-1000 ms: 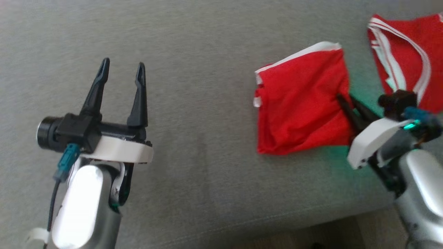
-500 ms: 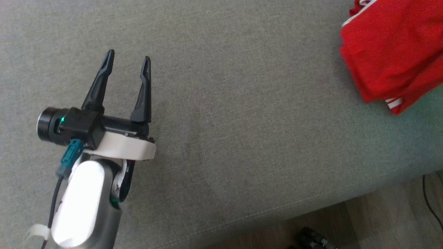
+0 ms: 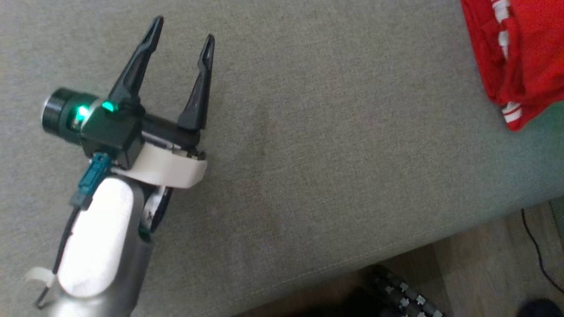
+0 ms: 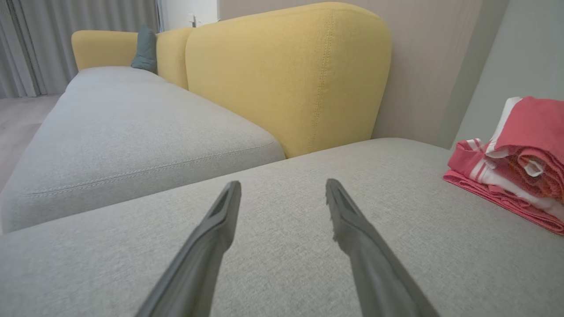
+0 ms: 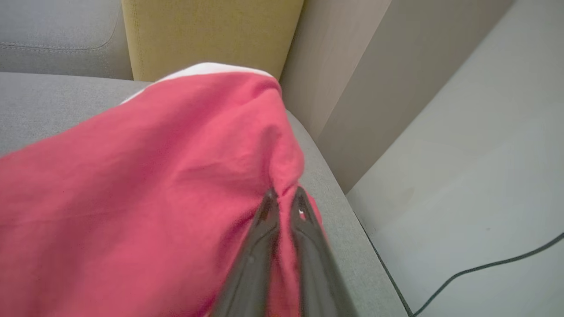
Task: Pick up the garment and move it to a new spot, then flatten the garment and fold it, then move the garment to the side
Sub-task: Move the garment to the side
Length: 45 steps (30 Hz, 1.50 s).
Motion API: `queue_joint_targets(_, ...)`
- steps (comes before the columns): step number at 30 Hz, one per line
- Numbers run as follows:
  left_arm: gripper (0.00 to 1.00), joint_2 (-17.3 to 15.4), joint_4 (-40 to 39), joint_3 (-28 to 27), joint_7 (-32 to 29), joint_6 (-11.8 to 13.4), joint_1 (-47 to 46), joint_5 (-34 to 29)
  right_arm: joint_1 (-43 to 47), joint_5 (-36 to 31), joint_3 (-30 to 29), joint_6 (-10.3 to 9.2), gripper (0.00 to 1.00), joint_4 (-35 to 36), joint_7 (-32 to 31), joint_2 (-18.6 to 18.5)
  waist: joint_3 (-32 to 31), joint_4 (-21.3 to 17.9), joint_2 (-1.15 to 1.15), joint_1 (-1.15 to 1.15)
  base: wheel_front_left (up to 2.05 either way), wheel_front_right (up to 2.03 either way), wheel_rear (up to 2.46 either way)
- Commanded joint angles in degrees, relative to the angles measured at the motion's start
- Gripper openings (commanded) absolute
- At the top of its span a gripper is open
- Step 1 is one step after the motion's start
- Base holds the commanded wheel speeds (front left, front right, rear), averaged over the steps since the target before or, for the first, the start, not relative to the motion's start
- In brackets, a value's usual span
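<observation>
**Desk:** Where is the garment?

**Robot:** The red garment [image 5: 132, 185] hangs bunched from my right jaws, which are closed on a pinch of its edge. It is above the right end of the grey sofa seat [image 3: 330, 132], and I judge it is bound for the side.

**Desk:** And your left?

**Robot:** My left jaws are wide open and empty over bare seat. A striped red pile [image 4: 473, 165] lies to the right, with the yellow backrest [image 4: 286, 75] far behind. Nothing blocks me.

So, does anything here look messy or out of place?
Yes: the red garment at the right end of the sofa is bunched in a rumpled heap, white trim poking out, rather than lying flat. The right fingers are pinching a fold of it. Nothing looks spilled or damaged.
</observation>
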State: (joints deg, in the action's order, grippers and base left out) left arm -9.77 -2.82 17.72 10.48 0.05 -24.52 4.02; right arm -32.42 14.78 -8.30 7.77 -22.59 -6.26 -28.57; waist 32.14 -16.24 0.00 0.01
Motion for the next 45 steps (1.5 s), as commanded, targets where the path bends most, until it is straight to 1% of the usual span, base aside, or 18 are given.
queue_joint_targets(1, 1.00, -1.2, -2.6, -1.4, -0.4, -0.2, -1.6, -0.7, -1.1, -0.4, -0.7, -0.28, 0.00, 1.4, 1.1, -1.2, 1.5, -0.6, 0.00, -0.01, 0.00, 0.00, 0.00)
queue_joint_targets(7, 1.00, -1.4, -3.6, 0.0, -1.2, -1.0, -4.4, -1.3, -3.7, -6.7, -4.8, -0.28, 0.00, -2.2, 4.4, 2.1, 4.3, -0.5, 0.00, -0.01, 0.00, 0.00, 0.00)
queue_joint_targets(8, 1.00, -1.3, -3.6, 0.2, -1.2, -1.1, -4.7, -1.4, -4.0, -7.9, -5.6, -0.28, 0.11, -2.9, 4.7, 2.6, 4.6, -0.3, 0.00, -0.01, 0.00, 0.00, 0.00)
queue_joint_targets(9, 1.00, -1.2, -3.5, 0.5, -1.2, -1.2, -5.1, -1.4, -4.2, -8.9, -6.4, -0.28, 0.25, -3.6, 5.1, 3.2, 4.7, -0.1, 0.00, -0.01, 0.00, 0.00, 0.00)
queue_joint_targets(10, 1.00, -1.1, -3.3, 0.9, -1.0, -1.3, -5.5, -1.4, -4.5, -10.7, -8.5, -0.28, 0.95, -4.9, 5.8, 4.4, 4.9, 0.3, 0.00, -0.01, 0.00, 0.00, 0.00)
queue_joint_targets(11, 1.00, -1.0, -3.1, 1.0, -0.9, -1.3, -5.6, -1.3, -4.6, -11.7, -9.9, -0.28, 1.00, -5.5, 6.0, 5.0, 4.9, 0.5, 0.00, -0.01, 0.00, 0.00, 0.00)
queue_joint_targets(16, 1.00, -0.8, -1.9, 0.9, 0.1, -0.8, -5.0, -0.6, -3.1, -16.1, -16.1, -0.28, 1.00, -5.8, 7.9, 9.4, 3.5, 1.4, 0.00, -0.01, 0.00, 0.00, 0.00)
queue_joint_targets(19, 1.00, -0.8, -1.0, 0.4, 0.7, -0.2, -3.8, 0.0, -1.1, -16.6, -17.6, -0.28, 1.00, -4.1, 9.9, 12.1, 1.7, 1.8, 0.00, -0.01, 0.00, 0.00, 0.00)
queue_joint_targets(21, 1.00, -0.8, -0.5, 0.0, 1.1, 0.4, -2.7, 0.5, 0.6, -16.3, -17.3, -0.28, 1.00, -2.0, 11.3, 14.0, 0.1, 2.0, 0.00, -0.01, 0.00, 0.00, 0.00)
queue_joint_targets(26, 1.00, -0.5, 0.8, -1.3, 2.0, 1.9, 0.7, 2.1, 5.8, -15.0, -13.8, -0.28, 1.00, 5.1, 12.5, 18.2, -4.3, 3.2, 0.00, -0.01, 0.00, 0.00, 0.00)
queue_joint_targets(32, 1.00, 0.4, 2.6, -2.9, 2.9, 3.8, 4.8, 4.3, 12.1, -13.4, -6.8, -0.28, 1.00, 13.7, 11.5, 21.9, -9.5, 6.4, 0.00, -0.01, 0.00, 0.00, 0.00)
queue_joint_targets(33, 1.00, 0.4, 2.6, -2.9, 2.9, 3.8, 4.8, 4.3, 12.1, -13.4, -6.8, -0.28, 1.00, 13.7, 11.5, 21.9, -9.5, 6.4, 0.00, -0.01, 0.00, 0.00, 0.00)
queue_joint_targets(36, 1.00, 0.8, 3.4, -3.9, 3.3, 4.7, 7.0, 5.3, 14.8, -12.4, -3.5, -0.28, 1.00, 16.9, 10.6, 23.1, -12.0, 8.4, 0.00, -0.01, 0.00, 0.00, 0.00)
queue_joint_targets(39, 1.00, 0.9, 4.1, -5.0, 3.6, 5.7, 9.2, 6.2, 16.8, -11.4, 0.2, -0.28, 1.00, 18.6, 9.7, 23.8, -14.3, 10.3, 0.00, -0.01, 0.00, 0.00, 0.00)
queue_joint_targets(45, 1.00, 0.5, 4.8, -6.6, 3.9, 6.7, 12.6, 7.5, 18.9, -10.0, 4.6, -0.28, 1.00, 20.0, 8.5, 24.7, -17.4, 13.8, 0.00, -0.01, 0.00, 0.00, 0.00)
